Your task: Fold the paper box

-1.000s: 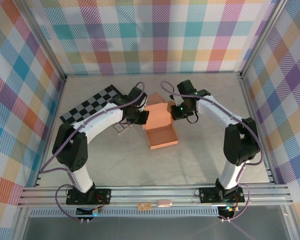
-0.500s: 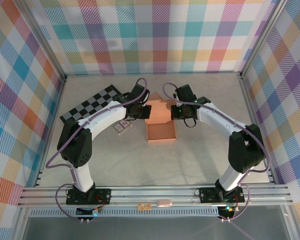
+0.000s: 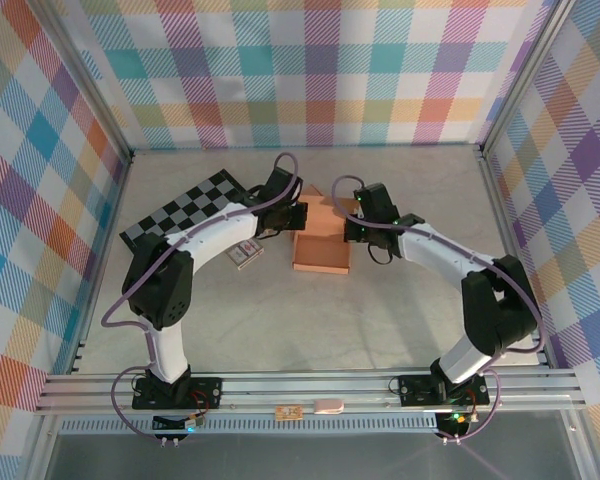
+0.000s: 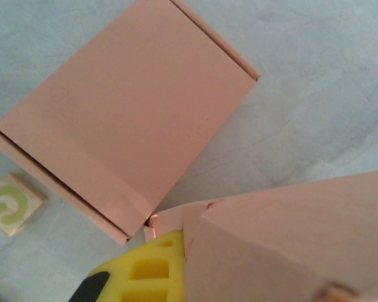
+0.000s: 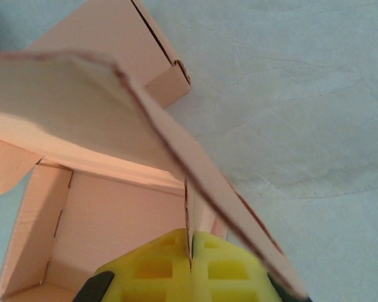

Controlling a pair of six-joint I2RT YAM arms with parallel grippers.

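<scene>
1. The half-folded paper box is set just right of the checkered mat.
2. The left gripper is clamped on its mat-side flap, the right gripper on its right-side flap.
3. Next, the lid likely needs to be folded over.

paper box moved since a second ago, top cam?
Yes. The paper box has shifted away from the arm bases, toward the back wall: its near edge lay nearer than the small card, now about level with it.

Pastel plaid walls on three sides, grey tabletop, aluminium rail along the near edge
</scene>
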